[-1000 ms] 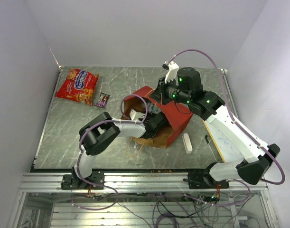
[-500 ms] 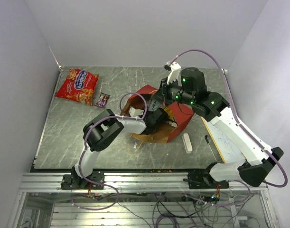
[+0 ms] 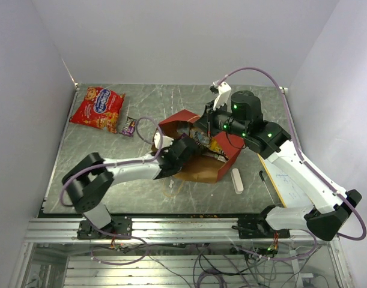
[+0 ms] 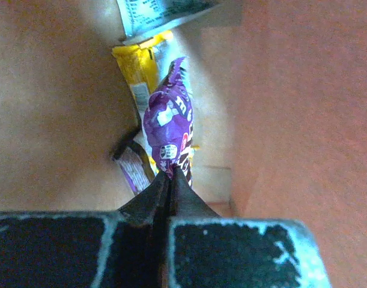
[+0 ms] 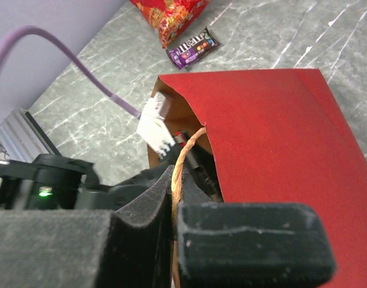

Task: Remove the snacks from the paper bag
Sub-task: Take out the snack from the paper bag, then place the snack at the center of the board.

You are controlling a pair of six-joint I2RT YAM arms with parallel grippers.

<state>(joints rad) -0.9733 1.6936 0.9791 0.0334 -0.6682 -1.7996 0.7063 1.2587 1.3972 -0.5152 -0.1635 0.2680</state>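
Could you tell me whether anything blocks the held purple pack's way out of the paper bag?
Nothing visible does: the left gripper pinches the purple candy pack, and the paper bag gapes open.

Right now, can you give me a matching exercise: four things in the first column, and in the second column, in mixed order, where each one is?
1. chip bag
2. purple candy pack
3. tan handle
4. white eraser

A. pinched by the right end effector
B. on the table, right of the paper bag
C. on the table, far left corner
D. pinched by the left end effector, inside the paper bag

Pairs: 1-C, 2-D, 3-A, 4-B.
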